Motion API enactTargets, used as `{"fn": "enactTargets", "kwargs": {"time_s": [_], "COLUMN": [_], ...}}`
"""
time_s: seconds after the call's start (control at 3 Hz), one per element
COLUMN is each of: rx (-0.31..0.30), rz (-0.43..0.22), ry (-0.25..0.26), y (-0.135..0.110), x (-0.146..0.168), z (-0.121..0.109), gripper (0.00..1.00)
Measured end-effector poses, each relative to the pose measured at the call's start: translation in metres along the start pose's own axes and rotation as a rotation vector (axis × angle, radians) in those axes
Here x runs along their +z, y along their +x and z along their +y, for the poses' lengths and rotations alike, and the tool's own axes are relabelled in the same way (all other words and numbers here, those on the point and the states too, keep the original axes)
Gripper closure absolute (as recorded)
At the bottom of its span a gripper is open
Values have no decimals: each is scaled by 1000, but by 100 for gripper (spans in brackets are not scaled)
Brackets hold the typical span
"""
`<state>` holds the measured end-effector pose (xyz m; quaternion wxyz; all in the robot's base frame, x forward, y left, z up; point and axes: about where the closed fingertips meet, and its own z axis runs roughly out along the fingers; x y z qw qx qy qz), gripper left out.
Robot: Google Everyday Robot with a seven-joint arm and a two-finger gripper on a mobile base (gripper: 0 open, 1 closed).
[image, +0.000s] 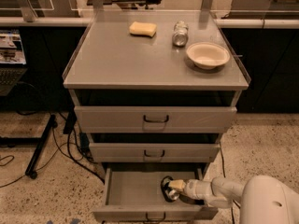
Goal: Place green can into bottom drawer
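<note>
One green can [171, 194] sits at open gripper [169, 188] jaws inside bottom drawer [131, 191].

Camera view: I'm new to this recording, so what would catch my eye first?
The open bottom drawer, where the robot's white arm reaches in from the right, its gripper at a green can near the drawer's right side. Next, the cabinet top: a yellow sponge, a silver can and a white bowl toward its back.
</note>
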<state>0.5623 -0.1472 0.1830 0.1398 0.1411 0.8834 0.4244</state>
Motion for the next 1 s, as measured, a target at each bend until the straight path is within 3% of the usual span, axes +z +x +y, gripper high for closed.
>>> {"fn": "enactTargets", "kwargs": {"time_s": [0.33, 0.67, 1.0], "rx": [0, 0, 0], "rz": [0, 0, 0], "ry": [0, 0, 0], "y": [0, 0, 0], "x": [0, 0, 0], "z": [0, 0, 0], "gripper": [13, 0, 0]}}
